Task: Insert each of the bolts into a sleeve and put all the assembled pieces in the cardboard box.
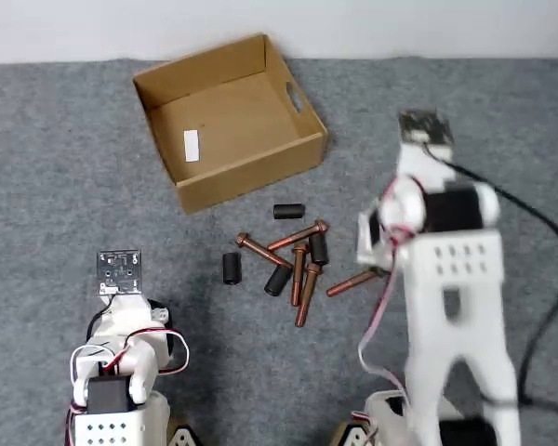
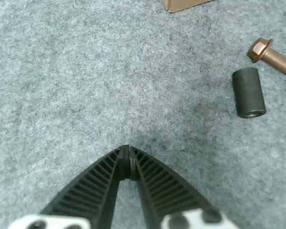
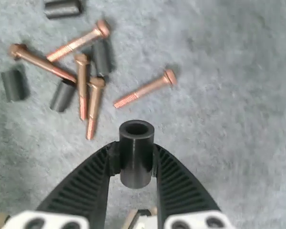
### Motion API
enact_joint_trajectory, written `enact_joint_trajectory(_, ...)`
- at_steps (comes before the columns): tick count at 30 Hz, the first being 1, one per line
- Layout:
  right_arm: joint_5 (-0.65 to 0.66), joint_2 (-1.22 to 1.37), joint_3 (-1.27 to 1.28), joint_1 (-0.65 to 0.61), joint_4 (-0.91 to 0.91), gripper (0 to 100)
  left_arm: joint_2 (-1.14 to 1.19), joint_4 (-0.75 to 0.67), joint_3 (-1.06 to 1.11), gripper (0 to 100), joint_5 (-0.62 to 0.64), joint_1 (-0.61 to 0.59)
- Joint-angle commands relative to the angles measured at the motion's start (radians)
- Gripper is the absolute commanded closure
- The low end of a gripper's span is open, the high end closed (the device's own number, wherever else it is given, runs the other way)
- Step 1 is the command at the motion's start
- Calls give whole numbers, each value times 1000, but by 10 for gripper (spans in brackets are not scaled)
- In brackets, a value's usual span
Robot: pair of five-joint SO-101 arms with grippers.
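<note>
Box: I see the open brown cardboard box (image 1: 228, 121) at the far side of the grey felt-like surface (image 1: 65, 195). A white sticker (image 1: 191, 146) lies on its floor.
Loose bolts: Four copper-coloured bolts (image 1: 298, 262) lie flat in a cluster just in front of the box, several touching or crossing. One lone bolt (image 1: 353, 282) lies a little apart, on the right arm's side.
Loose sleeves: Four short black cylindrical sleeves (image 1: 278, 279) lie on their sides in and around the cluster. One is nearest the box (image 1: 288, 211) and one is at the cluster's left edge (image 1: 231, 268).
Right gripper: My right gripper (image 3: 135, 155) pinches a fifth black sleeve (image 3: 136, 143) upright between its ribbed fingers, bore end toward the wrist camera. The lone bolt lies just beyond it.
Left gripper: My left gripper (image 2: 128, 160) has its fingers pressed together on nothing, over bare surface, well apart from the nearest sleeve and a bolt head.
</note>
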Motion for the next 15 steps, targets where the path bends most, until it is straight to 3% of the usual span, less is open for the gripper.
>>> enact_joint_trajectory(1, -11, -200, 149, 65, 36, 991, -8, 3, -12, 993, 6, 3)
enact_joint_trajectory(9, -8, -499, 396, 211, 36, 991, -8, 3, -12, 993, 8, 6)
enact_joint_trajectory(15, -8, -601, 482, 236, -31, 991, -8, 3, -12, 993, 8, 8)
